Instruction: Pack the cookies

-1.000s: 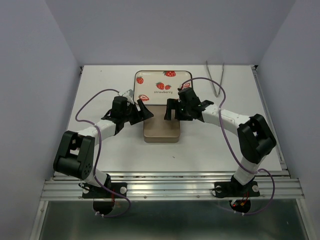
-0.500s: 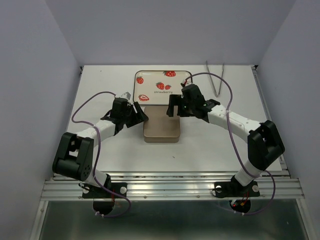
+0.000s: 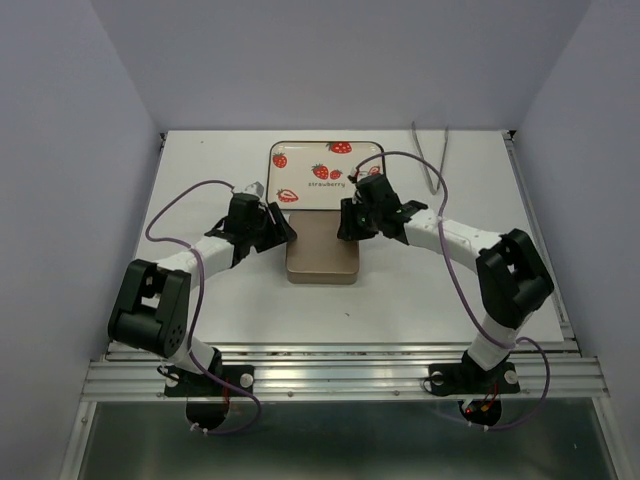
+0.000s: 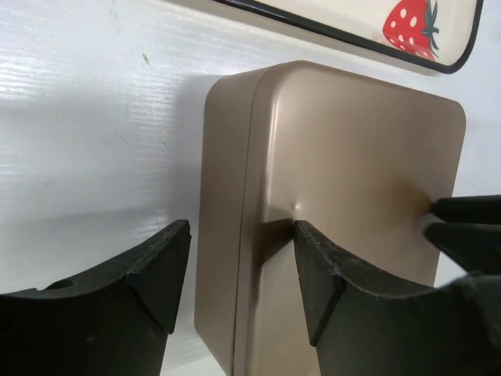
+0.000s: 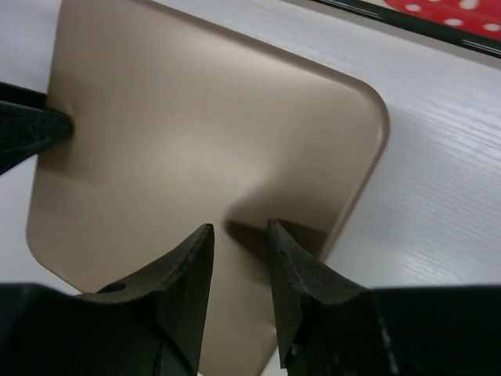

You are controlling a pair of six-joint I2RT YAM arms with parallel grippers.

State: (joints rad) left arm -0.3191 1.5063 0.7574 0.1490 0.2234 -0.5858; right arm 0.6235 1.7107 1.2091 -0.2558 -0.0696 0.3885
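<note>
The cookies are out of view. A brown square tin (image 3: 322,258) with its lid on lies mid-table. My left gripper (image 3: 283,228) is open and straddles the tin's left edge (image 4: 235,157): one fingertip (image 4: 309,243) rests on the lid, the other hangs off the side with a gap. My right gripper (image 3: 345,222) hovers at the lid's right part (image 5: 196,133). Its jaws stand close together with a narrow gap and nothing between them, seen in the right wrist view (image 5: 239,227).
A strawberry-printed tray (image 3: 300,172) lies just behind the tin, its rim showing in the left wrist view (image 4: 329,31). Metal tongs (image 3: 432,160) lie at the back right. Purple cables loop off both arms.
The right gripper's jaws have narrowed from wide open and sit low over the lid's right side. The left jaws have closed somewhat around the tin's left edge.
</note>
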